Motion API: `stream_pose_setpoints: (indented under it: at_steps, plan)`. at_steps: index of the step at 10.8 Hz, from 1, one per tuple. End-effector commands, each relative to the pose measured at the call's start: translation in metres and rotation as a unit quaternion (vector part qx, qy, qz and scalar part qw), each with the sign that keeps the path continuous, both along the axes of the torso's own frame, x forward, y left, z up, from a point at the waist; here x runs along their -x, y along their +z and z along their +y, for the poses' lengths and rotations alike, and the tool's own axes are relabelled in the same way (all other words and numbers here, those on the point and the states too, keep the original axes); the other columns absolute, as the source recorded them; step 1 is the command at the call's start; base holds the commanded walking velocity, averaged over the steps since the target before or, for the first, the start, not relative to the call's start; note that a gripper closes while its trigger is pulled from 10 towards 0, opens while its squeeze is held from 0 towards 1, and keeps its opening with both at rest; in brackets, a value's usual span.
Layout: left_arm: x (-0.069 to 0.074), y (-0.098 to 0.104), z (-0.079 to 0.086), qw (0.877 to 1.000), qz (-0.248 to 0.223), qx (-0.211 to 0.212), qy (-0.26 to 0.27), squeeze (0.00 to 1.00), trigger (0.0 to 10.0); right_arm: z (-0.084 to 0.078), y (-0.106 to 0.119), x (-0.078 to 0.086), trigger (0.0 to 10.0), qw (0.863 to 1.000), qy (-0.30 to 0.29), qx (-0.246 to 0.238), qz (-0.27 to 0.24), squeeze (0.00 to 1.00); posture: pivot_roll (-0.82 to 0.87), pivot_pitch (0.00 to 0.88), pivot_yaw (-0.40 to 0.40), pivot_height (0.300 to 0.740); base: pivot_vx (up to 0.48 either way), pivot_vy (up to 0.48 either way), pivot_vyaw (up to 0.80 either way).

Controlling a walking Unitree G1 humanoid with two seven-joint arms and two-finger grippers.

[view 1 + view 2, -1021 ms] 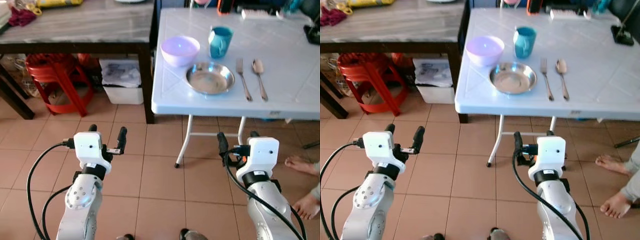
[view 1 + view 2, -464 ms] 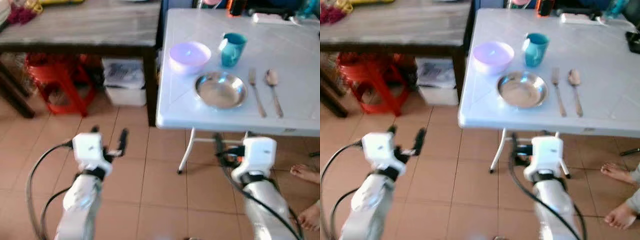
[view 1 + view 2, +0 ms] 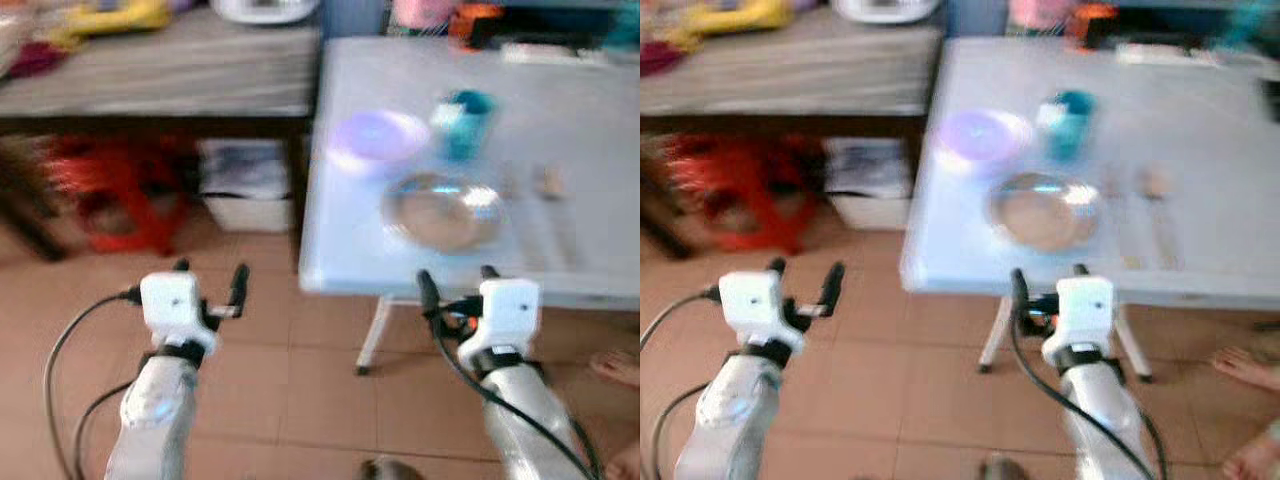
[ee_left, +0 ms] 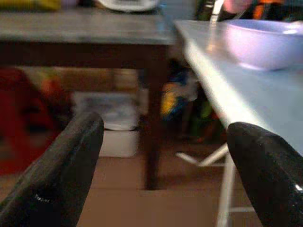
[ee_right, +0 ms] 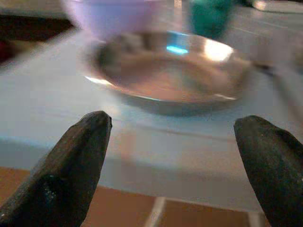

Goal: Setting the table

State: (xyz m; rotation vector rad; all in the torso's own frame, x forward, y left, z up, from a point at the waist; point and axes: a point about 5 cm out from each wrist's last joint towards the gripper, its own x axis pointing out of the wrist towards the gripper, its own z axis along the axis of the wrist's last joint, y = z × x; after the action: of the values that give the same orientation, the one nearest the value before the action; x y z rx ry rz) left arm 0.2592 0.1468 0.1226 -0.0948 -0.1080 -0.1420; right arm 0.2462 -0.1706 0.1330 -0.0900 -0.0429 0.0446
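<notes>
My head views are blurred. I see the white counter (image 3: 350, 250) ahead and to my right, with the place setting laid near its front edge. The metal plate (image 3: 443, 211) sits closest to me, the lilac bowl (image 3: 378, 139) is behind it toward the counter's left corner, and the teal cup (image 3: 468, 122) stands just beside the bowl, behind the plate. To the right of the plate I can make out two pale streaks that look like the fork (image 3: 516, 195) and the spoon (image 3: 548, 183), lying side by side, too smeared to tell more.

My left hand (image 3: 209, 290) is held up over the tiled floor (image 3: 300, 380), in front of the counter's left corner and apart from it; its two black fingers are spread wide with nothing between them. In the left wrist view the bowl rests on the counter above and beyond the fingers (image 4: 66, 165).

My right hand (image 3: 453, 285) sits just above the counter's front edge, roughly in line with the plate. Its fingers are also spread wide and hold nothing. The right wrist view looks across the counter edge at the plate, with bowl and cup behind it.

A dark wooden table (image 3: 160, 80) stands to the left of the counter, with a red stool (image 3: 110, 195) and a white bin (image 3: 245, 185) beneath it. A person's bare foot (image 3: 615, 365) rests on the floor at my far right.
</notes>
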Motion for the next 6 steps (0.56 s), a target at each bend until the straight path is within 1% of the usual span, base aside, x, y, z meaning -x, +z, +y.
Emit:
stream_pose_setpoints:
  at_steps: [1, 2, 5, 6]
  plan:
    - [0.003, -0.002, 0.004, 1.0, 0.005, -0.006, -0.002, 0.0, 10.0, 0.001, 0.0, 0.002, 10.0, 1.0, 0.002, -0.005, 0.001, 0.0, -0.12, 0.221, 0.046, 0.74, 0.0, 0.0, 0.0]
    - [0.005, -0.003, 0.004, 1.0, 0.006, -0.006, -0.008, 0.0, 10.0, 0.002, 0.0, 0.002, 10.0, 1.0, 0.003, -0.005, 0.001, 0.0, -0.12, 0.221, 0.046, 0.74, 0.0, 0.0, 0.0]
    - [0.017, -0.015, 0.011, 0.999, 0.031, -0.036, -0.009, 0.0, 10.0, 0.004, 0.001, 0.003, 10.0, 1.0, 0.01, 0.004, -0.004, 0.0, -0.12, 0.223, 0.049, 0.74, 0.0, 0.0, 0.0]
    - [0.018, -0.02, 0.016, 0.998, 0.041, -0.039, 0.003, 0.0, 10.0, 0.004, 0.001, 0.003, 10.0, 1.0, 0.009, 0.002, -0.003, 0.0, -0.12, 0.225, 0.044, 0.74, 0.0, 0.0, 0.0]
